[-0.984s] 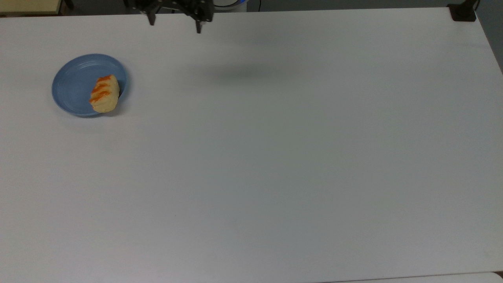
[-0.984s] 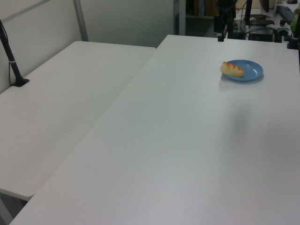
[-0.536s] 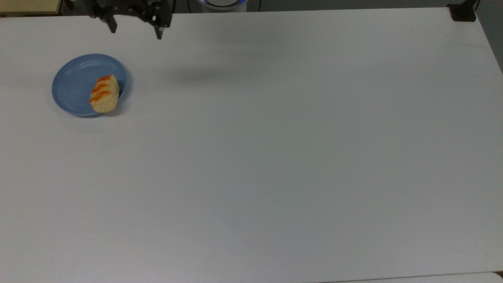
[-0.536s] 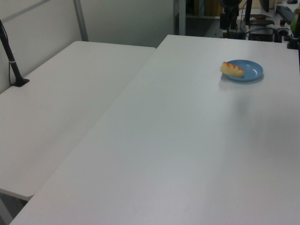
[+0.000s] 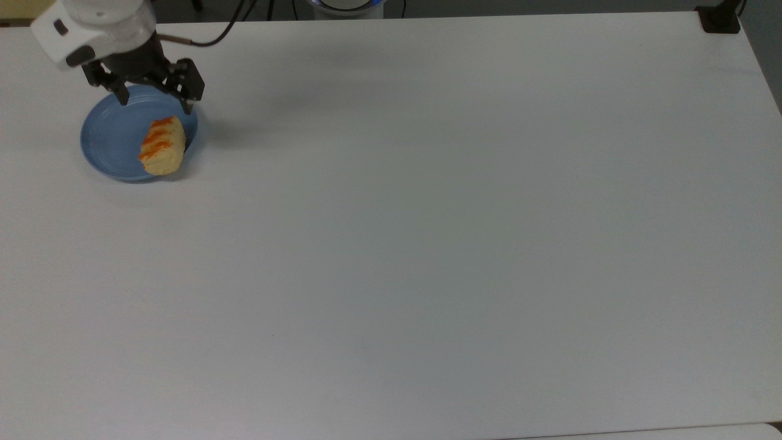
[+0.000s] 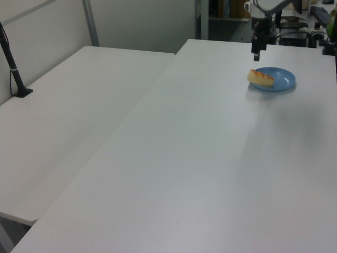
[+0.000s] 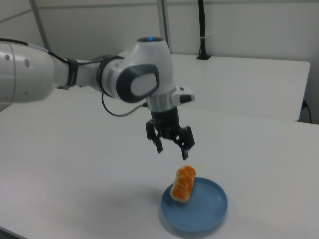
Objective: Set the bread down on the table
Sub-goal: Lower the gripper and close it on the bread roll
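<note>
Bread (image 5: pixel 162 146) lies in the top view on a blue plate (image 5: pixel 113 137), toward the plate's edge on the top view's right, just below the pincer (image 5: pixel 156 101) in the picture. The pincer's two black fingers are spread apart with nothing between them, one fingertip over the plate's upper rim, the other near the bread's upper end. Plate and bread rest on the white desk (image 5: pixel 427 244), whose wide surface stretches off to the pincer's right in the top view.

In the left view the pincer (image 6: pixel 256 54) hangs above the desk (image 6: pixel 200 158), with the plate (image 6: pixel 279 80) and the bread (image 6: pixel 260 78) just below it in the picture; the bread sits on the plate's side nearest the left view's left.

In the right view the pincer (image 7: pixel 173 148) hovers clear of the bread (image 7: pixel 183 183), fingers parted and pointing down, the bread directly beneath and slightly toward the right view's right. The bread leans on the rim of the plate (image 7: pixel 202 211), which stands on the desk (image 7: pixel 75 174).
</note>
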